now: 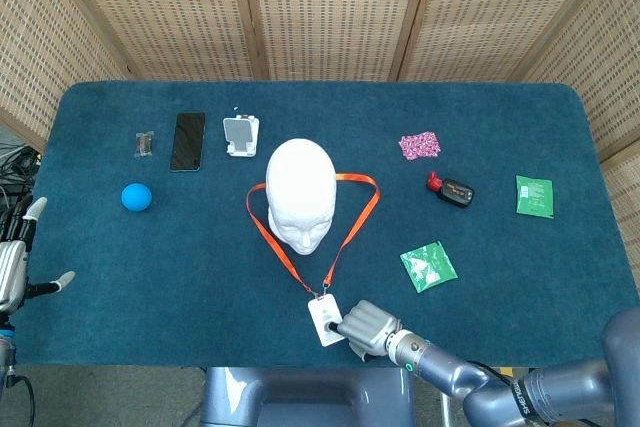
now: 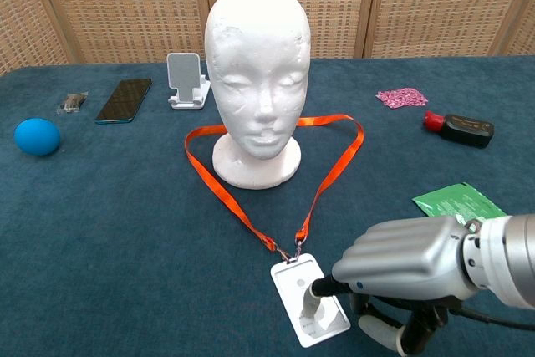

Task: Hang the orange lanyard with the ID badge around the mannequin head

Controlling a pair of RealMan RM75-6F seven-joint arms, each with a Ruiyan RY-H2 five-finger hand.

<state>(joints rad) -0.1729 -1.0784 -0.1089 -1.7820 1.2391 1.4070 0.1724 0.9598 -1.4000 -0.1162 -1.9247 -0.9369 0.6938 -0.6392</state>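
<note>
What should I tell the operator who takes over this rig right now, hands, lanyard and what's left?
Right hand: at the near table edge, a finger pressing on the ID badge, which lies flat on the cloth; it does not look gripped.
Left hand: idle off the table's left edge, holding nothing, fingers apart.
Orange lanyard: looped around the base of the mannequin head, lying flat on the table, pulled into a V toward the badge.
Done: loop encircles the head, badge in front.
Left: probably just lift the right hand off the badge and withdraw.
</note>
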